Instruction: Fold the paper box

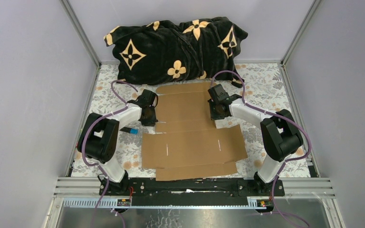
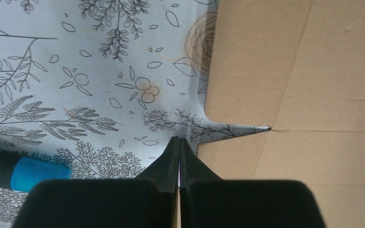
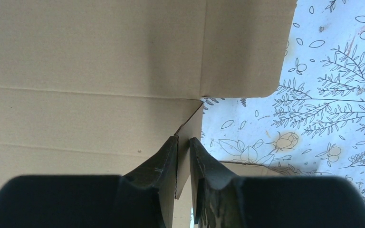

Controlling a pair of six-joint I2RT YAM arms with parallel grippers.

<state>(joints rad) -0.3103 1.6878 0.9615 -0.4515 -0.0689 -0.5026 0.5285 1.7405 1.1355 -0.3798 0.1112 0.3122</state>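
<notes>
- Box [image 1: 190,142]: a brown die-cut cardboard sheet, lying mostly flat in the middle of the tabletop [image 1: 266,85]. The near section is wider and carries two short slits. The far section is narrower and ends just beside the cushion [image 1: 176,45].
- Cushion: black with gold flower motifs, set against the far wall.
- Left end effector [image 1: 148,114]: at the left edge of the narrow section, where it meets the wide section.
- Left wrist view: the left end effector [image 2: 178,142] has its fingers [image 2: 168,161] pressed together with only a hairline gap. No cardboard is seen between the tips. The tips sit over the floral tabletop [image 2: 76,95], just beside a notch in the edge of the box [image 2: 304,95]. Whether they touch the sheet cannot be told.
- Right end effector [image 1: 215,111]: at the right edge of the narrow section, roughly opposite the left one.
- Right wrist view: the right end effector [image 3: 183,139] is narrow, its fingers [image 3: 157,166] pinching a small cardboard tab that stands on edge between them. The tab belongs to the box [image 3: 100,71] and starts at a cut at the corner of a rounded flap. Patterned tabletop [image 3: 337,95] shows to the right.
- Marker [image 1: 130,130]: dark body with a blue band, on the tabletop left of the box and near the left arm. In the left wrist view it [image 2: 24,173] lies at the lower left, apart from the cardboard.
</notes>
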